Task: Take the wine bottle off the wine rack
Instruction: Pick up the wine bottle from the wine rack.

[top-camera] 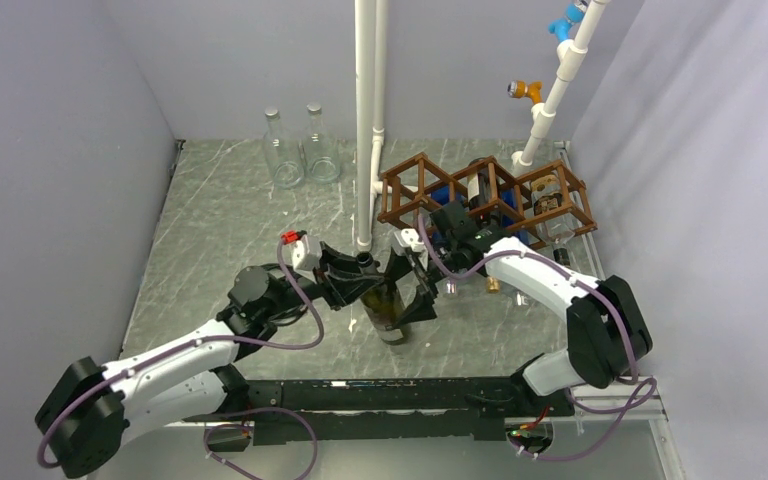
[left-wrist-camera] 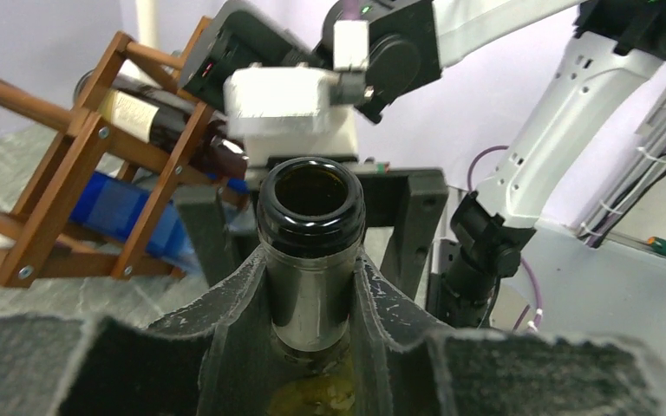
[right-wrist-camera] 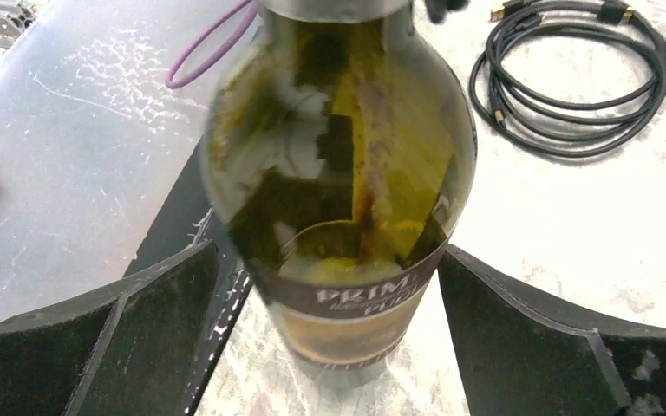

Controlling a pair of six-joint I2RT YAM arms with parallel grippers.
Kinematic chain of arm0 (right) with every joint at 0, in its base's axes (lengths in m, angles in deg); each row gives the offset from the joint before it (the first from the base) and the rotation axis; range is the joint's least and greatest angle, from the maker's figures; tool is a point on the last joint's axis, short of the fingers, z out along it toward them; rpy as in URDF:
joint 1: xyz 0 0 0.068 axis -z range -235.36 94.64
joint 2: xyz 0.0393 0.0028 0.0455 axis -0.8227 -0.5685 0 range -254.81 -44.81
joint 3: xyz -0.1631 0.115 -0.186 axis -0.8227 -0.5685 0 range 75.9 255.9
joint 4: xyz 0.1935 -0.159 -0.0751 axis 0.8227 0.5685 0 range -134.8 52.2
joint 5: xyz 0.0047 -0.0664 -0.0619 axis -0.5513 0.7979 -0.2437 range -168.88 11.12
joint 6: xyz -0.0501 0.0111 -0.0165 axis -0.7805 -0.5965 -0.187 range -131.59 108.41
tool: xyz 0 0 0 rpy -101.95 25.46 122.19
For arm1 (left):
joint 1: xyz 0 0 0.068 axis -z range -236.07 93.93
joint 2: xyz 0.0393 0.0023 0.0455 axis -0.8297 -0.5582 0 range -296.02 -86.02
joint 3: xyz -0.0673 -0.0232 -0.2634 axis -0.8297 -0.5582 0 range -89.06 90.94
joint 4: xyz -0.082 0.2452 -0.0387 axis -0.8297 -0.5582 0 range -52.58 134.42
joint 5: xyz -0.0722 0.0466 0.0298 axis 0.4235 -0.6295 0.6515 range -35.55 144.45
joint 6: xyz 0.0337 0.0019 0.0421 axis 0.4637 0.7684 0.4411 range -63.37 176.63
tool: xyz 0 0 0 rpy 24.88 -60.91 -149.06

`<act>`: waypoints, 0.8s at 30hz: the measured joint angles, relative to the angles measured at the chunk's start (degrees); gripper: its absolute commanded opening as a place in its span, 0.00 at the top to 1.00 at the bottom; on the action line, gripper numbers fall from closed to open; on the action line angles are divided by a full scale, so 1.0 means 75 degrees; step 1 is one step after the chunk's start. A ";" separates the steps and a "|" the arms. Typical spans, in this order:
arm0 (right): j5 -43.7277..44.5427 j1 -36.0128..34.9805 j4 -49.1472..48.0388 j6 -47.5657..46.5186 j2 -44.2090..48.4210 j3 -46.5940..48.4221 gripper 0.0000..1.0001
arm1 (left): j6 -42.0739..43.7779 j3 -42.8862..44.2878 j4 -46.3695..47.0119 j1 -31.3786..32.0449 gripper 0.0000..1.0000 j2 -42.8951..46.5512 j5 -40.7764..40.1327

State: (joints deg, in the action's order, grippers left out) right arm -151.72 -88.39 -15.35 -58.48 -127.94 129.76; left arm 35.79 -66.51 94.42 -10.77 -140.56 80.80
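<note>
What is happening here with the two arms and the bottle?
The bottle is already off the rack and is upright in front of it. The left gripper is shut on its neck, just under the mouth. The right gripper is open, with one finger on each side of the bottle's body, not touching it. Other bottles lie in the rack.

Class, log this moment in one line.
olive-green glass wine bottle: upright | left gripper: shut on neck | right gripper: open around body

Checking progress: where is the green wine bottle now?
Top view, centre: the green wine bottle is upright in front of the wine rack, neck gripped by the left end effector.
</note>
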 measured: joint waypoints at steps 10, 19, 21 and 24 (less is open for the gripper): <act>-0.0414 0.0548 0.0685 -0.0446 0.0405 0.0283 0.00 | 0.0691 0.0493 -0.2460 -0.0038 1.00 0.1204 -0.0892; -0.0554 0.1460 0.0772 -0.0475 0.0819 0.0259 0.00 | 0.1262 0.0935 -0.3966 -0.0370 1.00 0.1807 -0.2151; -0.0548 0.1594 0.0618 -0.0318 0.0918 0.0216 0.00 | 0.1393 0.1003 -0.4269 -0.0513 1.00 0.1955 -0.2489; -0.0478 0.1693 0.0251 0.0117 0.1000 0.0131 0.00 | 0.1591 0.1166 -0.4683 -0.0781 1.00 0.2090 -0.2914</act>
State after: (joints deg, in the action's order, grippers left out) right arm -155.31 -75.69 -13.47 -57.61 -120.44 130.75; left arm 47.72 -57.77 59.29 -16.63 -124.89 58.94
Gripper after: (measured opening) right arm 0.994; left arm 0.342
